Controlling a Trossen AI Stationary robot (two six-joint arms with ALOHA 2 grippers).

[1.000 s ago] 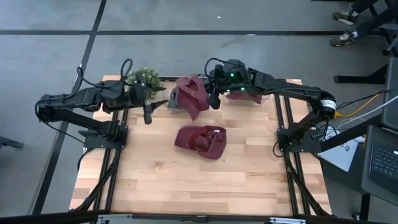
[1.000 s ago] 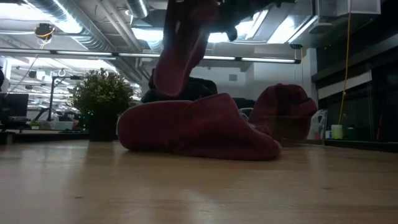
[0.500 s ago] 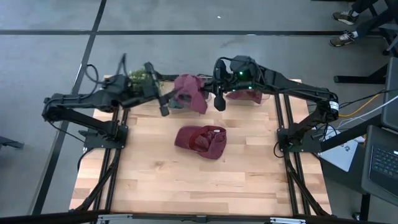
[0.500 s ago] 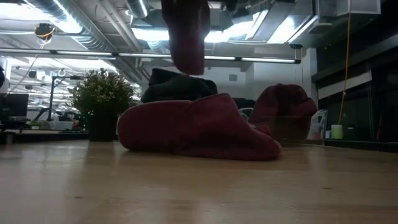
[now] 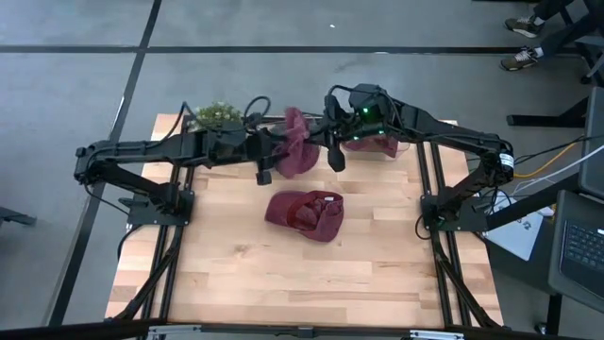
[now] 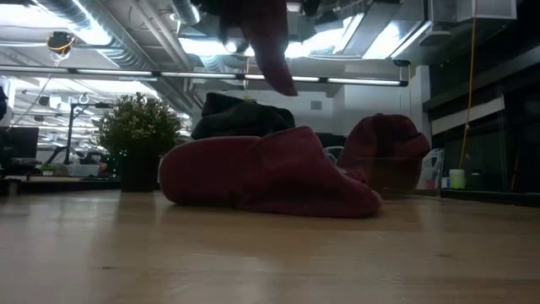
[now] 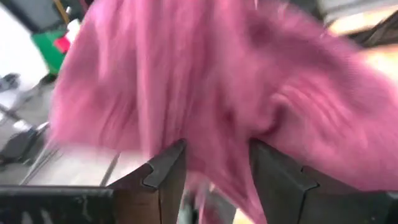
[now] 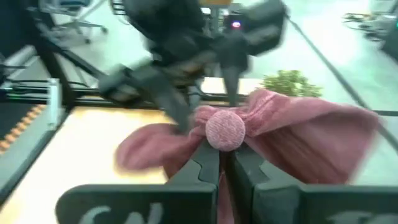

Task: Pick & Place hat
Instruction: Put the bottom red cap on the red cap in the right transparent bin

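Overhead, high view: raised hat (image 5: 298, 151) hangs between both arms at table's (image 5: 283, 283) twelve o'clock; second hat (image 5: 304, 214) lies centre.
Low view: clear bin (image 6: 396, 173) holds another hat (image 6: 384, 143).
Left wrist view: left gripper (image 7: 214, 171) straddles cloth, jaws parted; close squarely before pulling.
Right wrist view: right gripper (image 8: 219, 163) pinches the hat beneath its pompom (image 8: 225, 129).

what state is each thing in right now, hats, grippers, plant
held hat: in the air between both arms, hanging loose
right gripper: shut on held hat, beside its top button
left gripper: fingers either side of the held hat's fabric, grip unclear
middle hat: lying crumpled on the table
far hat: resting at the table's far edge
plant: upright at the far left corner
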